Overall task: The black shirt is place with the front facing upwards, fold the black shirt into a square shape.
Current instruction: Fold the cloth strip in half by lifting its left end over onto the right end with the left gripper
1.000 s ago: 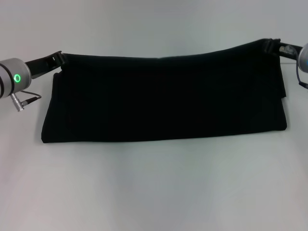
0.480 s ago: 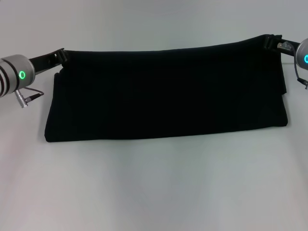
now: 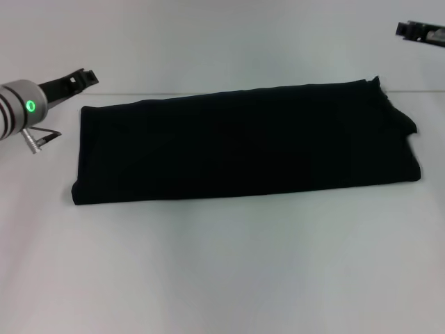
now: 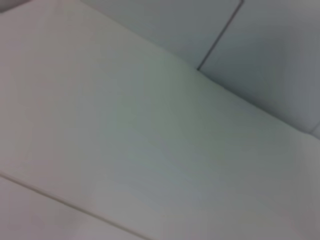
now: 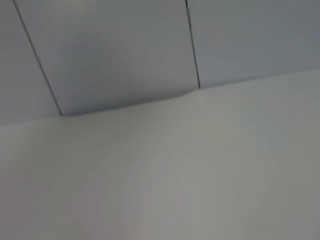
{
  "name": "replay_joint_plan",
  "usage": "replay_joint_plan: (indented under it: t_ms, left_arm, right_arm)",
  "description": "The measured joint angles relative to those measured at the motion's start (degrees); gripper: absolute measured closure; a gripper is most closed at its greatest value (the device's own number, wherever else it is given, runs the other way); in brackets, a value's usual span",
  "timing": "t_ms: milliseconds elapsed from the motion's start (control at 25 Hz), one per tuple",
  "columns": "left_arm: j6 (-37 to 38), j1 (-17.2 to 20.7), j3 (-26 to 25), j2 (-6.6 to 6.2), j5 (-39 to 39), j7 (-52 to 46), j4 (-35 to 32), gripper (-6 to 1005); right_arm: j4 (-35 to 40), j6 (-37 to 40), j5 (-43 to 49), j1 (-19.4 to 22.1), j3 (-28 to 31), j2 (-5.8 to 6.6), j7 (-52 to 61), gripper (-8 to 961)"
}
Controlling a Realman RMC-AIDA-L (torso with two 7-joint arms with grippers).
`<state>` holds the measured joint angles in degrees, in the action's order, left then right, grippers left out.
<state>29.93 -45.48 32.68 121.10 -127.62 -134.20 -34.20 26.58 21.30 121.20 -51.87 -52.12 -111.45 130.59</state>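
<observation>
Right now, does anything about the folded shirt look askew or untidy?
Mostly tidy: the black shirt lies flat as a long band on the table. Its right end is uneven, with a corner poking out. Both the left gripper and right gripper are clear of it.

From the right wrist camera I get only bare white table filling the near part of the view. Beyond its far edge stands a grey panelled wall, with two thin dark seams running up it.

Head view looks down on the table; both wrist views face table and wall.
</observation>
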Motion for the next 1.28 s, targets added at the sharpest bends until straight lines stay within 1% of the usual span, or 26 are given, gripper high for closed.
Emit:
replay_joint_plan:
  t_ms: [80,160,240,280,320,400,440,520,560,600,640,720,760,800,880,960,1080,1280]
  left_arm:
    - [1.46,1.21,0.21,0.64,0.01,-1.01,-2.26,719]
    - [3.29,2.32,0.32,1.26,0.03,-1.27,-4.05,677]
    - [6.73,3.81,0.35,1.84,0.28,-1.10,-6.04,636]
    - [8.98,4.70,0.24,2.02,0.55,-0.95,-7.13,615]
    - [10.68,5.31,0.23,2.04,0.98,-0.90,-7.69,594]
    - [16.91,7.68,-0.10,1.92,3.13,-0.81,-9.29,553]
    - [19.88,8.78,-0.39,1.73,4.38,-0.75,-9.81,532]
    - [28.63,11.67,-2.26,0.88,8.09,-0.38,-10.57,374]
    - [31.09,12.39,-3.16,0.63,8.92,-0.28,-10.64,295]
    - [35.96,13.56,-5.57,-0.03,9.85,-0.18,-10.54,259]
    - [38.81,14.00,-7.34,-0.41,9.81,-0.26,-10.29,223]
    - [45.91,15.14,-11.86,-1.31,9.11,-0.98,-9.43,150]
    - [48.08,15.68,-13.28,-1.60,8.90,-1.50,-9.04,114]
    - [50.20,16.42,-14.69,-1.77,8.74,-2.28,-8.52,114]
    - [51.57,17.78,-15.66,-1.74,8.72,-4.10,-7.86,113]
    - [51.20,19.01,-15.81,-1.37,8.43,-5.97,-7.15,112]
    - [48.93,20.01,-15.82,-0.92,7.20,-7.81,-5.45,112]
    - [44.39,20.52,-15.83,-0.67,6.51,-8.25,-1.70,114]
  right_arm:
    - [0.86,3.37,0.00,0.68,0.20,1.41,1.65,678]
    - [2.43,7.69,0.00,2.02,0.24,2.43,4.08,619]
    - [5.80,13.11,-0.17,4.47,0.38,2.67,6.40,561]
    - [8.70,17.35,-0.34,6.48,0.78,2.52,7.82,532]
    - [10.93,20.93,-0.54,8.16,1.50,2.16,8.67,490]
    - [16.13,29.35,-1.48,12.58,4.53,0.88,9.64,405]
    - [17.50,32.18,-2.39,14.27,6.08,0.20,9.49,363]
    - [19.73,38.62,-6.56,18.81,10.30,-1.56,7.64,279]
    - [19.95,41.09,-8.80,20.81,12.11,-2.26,6.19,235]
    - [19.56,44.02,-12.64,22.99,14.27,-3.02,3.63,191]
    - [18.52,46.03,-15.48,24.57,15.63,-3.46,1.58,147]
    - [16.00,49.86,-20.69,27.11,17.82,-3.95,-2.35,59]
    - [14.38,51.37,-22.55,28.15,18.66,-4.04,-3.96,52]
    - [12.57,52.81,-23.79,29.00,19.41,-4.05,-5.41,46]
    - [9.78,53.80,-24.45,29.54,20.06,-3.92,-7.00,33]
    - [8.14,54.13,-24.54,29.46,20.27,-3.84,-8.21,26]
    - [7.17,54.33,-24.60,28.68,20.30,-3.81,-9.43,26]
    - [6.98,54.48,-24.62,27.19,20.30,-3.73,-10.49,26]
